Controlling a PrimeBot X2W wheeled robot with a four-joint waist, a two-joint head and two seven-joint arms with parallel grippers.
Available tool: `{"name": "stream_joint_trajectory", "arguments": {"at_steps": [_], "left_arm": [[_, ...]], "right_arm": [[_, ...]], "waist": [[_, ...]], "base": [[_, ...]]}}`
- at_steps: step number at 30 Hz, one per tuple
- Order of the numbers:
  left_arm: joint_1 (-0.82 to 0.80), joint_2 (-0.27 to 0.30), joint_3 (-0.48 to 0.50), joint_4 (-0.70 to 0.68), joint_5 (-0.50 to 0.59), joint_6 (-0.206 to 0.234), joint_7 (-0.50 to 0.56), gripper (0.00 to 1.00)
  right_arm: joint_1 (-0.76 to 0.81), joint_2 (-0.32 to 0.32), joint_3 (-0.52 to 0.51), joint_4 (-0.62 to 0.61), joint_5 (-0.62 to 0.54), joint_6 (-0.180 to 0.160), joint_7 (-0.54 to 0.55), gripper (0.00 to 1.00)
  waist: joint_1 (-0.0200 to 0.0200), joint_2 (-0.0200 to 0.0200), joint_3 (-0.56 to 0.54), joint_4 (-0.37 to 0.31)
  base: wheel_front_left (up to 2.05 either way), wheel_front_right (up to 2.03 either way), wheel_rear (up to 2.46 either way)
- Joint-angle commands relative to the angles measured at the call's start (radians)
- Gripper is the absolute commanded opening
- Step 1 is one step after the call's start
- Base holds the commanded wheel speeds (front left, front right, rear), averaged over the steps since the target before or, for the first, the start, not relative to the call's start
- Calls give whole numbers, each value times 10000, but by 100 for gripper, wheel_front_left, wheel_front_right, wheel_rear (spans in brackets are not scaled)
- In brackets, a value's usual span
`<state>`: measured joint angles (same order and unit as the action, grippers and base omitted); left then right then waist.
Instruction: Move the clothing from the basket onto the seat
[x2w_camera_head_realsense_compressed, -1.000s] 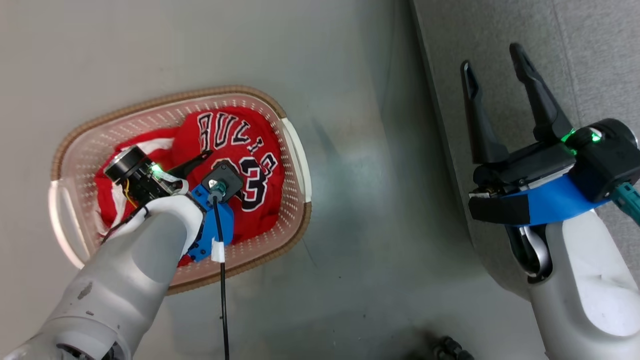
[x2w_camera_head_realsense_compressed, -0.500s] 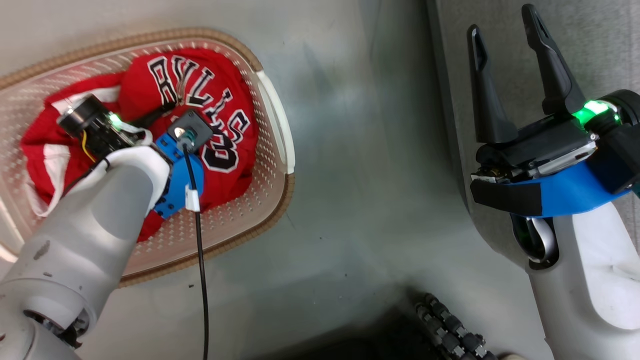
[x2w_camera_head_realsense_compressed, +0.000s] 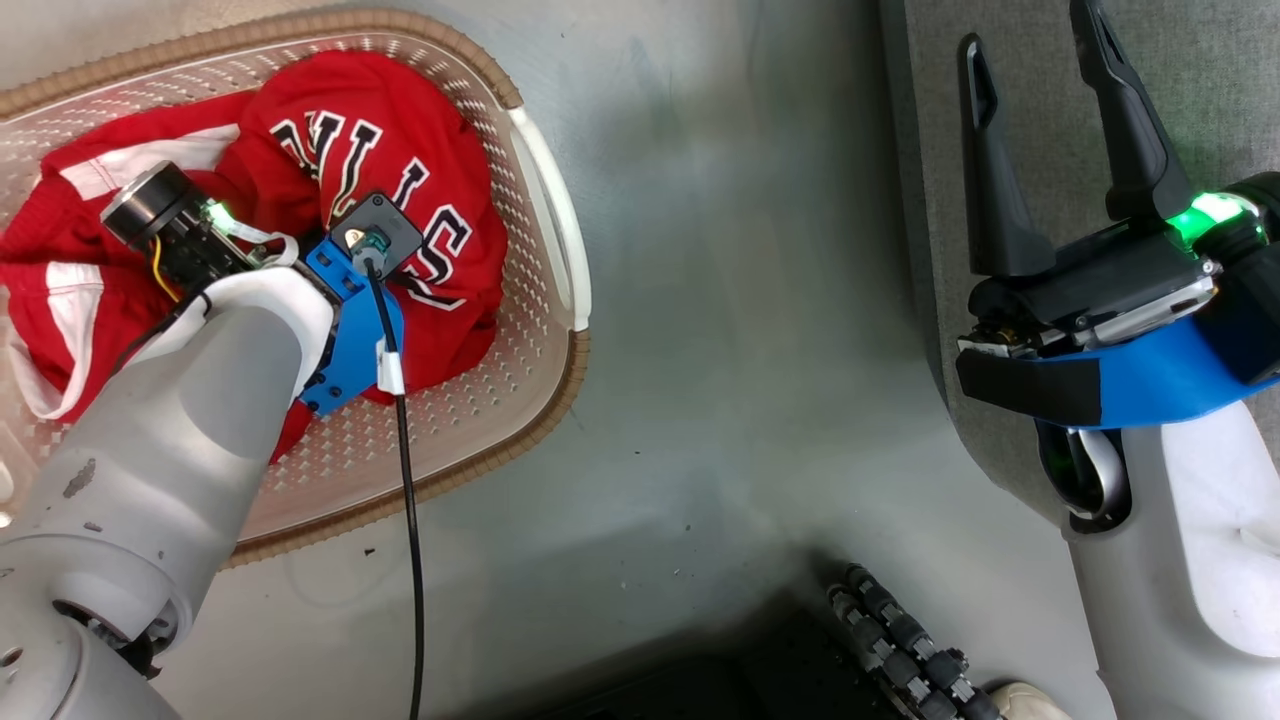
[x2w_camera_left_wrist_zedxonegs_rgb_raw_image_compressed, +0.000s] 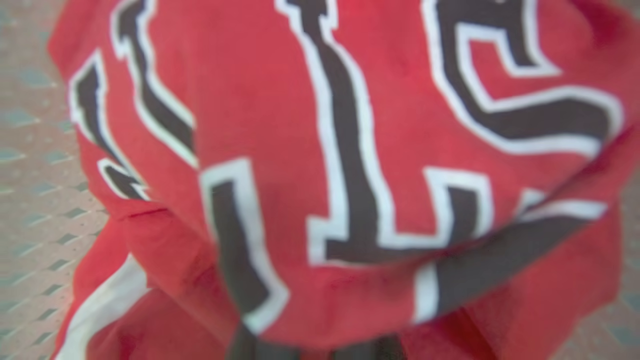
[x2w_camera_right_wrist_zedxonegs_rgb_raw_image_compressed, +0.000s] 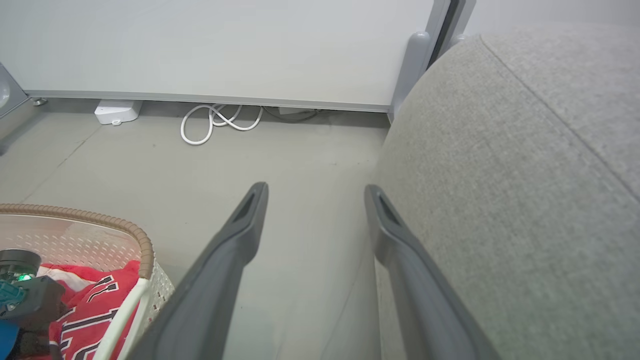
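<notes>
The cream basket (x2w_camera_head_realsense_compressed: 560, 385) sits on the floor at the upper left, and its brown rim (x2w_camera_right_wrist_zedxonegs_rgb_raw_image_compressed: 142, 240) also shows in the right wrist view. Inside it the red jersey (x2w_camera_head_realsense_compressed: 400, 160) with black lettering is bunched into a raised mound. My left gripper (x2w_camera_head_realsense_compressed: 300, 215) reaches into that mound, its fingers buried in the cloth and shut on it. The jersey (x2w_camera_left_wrist_zedxonegs_rgb_raw_image_compressed: 350, 150) hangs right in front of the left wrist camera. The red piece with white trim (x2w_camera_head_realsense_compressed: 90, 260) lies beside it. My right gripper (x2w_camera_head_realsense_compressed: 1030, 40) stands open and empty over the edge of the grey seat (x2w_camera_head_realsense_compressed: 1200, 80).
Grey floor separates the basket from the seat (x2w_camera_right_wrist_zedxonegs_rgb_raw_image_compressed: 525, 175). A black cable (x2w_camera_head_realsense_compressed: 405, 500) hangs from my left wrist. Part of my wheeled base (x2w_camera_head_realsense_compressed: 900, 640) shows at the bottom. By the far wall lie a coiled white cord (x2w_camera_right_wrist_zedxonegs_rgb_raw_image_compressed: 215, 120) and a white box (x2w_camera_right_wrist_zedxonegs_rgb_raw_image_compressed: 117, 111).
The head camera has shifted. The left gripper's finger, earlier visible over the jersey, is now buried in it, and the jersey has gathered into a raised bunch. The right gripper stays open.
</notes>
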<state>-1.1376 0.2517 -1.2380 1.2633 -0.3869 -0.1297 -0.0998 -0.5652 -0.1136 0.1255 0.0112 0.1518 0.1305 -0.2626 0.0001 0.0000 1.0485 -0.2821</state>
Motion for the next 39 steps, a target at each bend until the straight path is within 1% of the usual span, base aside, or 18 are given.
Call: {"name": "stream_joint_trajectory", "arguments": {"at_steps": [1, 9, 14, 20, 22, 29, 30, 39], "left_arm": [[-192, -30, -21, 46, -59, -7, -116, 0], [-82, -448, 71, 98, -405, -7, -879, 0], [120, -831, 205, 38, -617, 69, -1423, 0], [484, -1141, 457, -409, -800, 175, -1662, 0], [590, -1183, 604, -921, -814, 261, -1659, 0], [1482, -973, 1581, -2940, -710, 678, -1667, 0], [1482, -973, 1581, -2940, -710, 678, -1667, 0], [2843, -765, 3351, -5290, -283, 1041, -1668, 0]], "right_arm": [[-111, -5, -23, -14, -73, 4, -35, 100], [-2, -141, -132, 122, -42, 3, -35, 100], [179, -234, -231, 262, -65, 4, -35, 100], [465, -371, -313, 437, -100, 3, -35, 100], [564, -423, -356, 504, -116, 3, -35, 100], [1072, -539, -475, 775, -164, 3, -35, 100], [1072, -539, -475, 775, -164, 3, -35, 100], [1988, -524, -647, 1139, -197, 3, -35, 100]], "waist": [[-1, 0, -75, 59], [-1, 0, -671, 442], [-1, 0, -1296, 799], [-1, 0, -2161, 1217], [-1, 0, -2463, 1373], [-1, 0, -3761, 1823], [-1, 0, -3761, 1823], [-1, 0, -5624, 2200]], "base": [[0, 0, 0], [0, 0, 0], [0, 0, 0], [0, 0, 0], [0, 0, 0], [0, 0, 0], [0, 0, 0], [0, 0, 0]]}}
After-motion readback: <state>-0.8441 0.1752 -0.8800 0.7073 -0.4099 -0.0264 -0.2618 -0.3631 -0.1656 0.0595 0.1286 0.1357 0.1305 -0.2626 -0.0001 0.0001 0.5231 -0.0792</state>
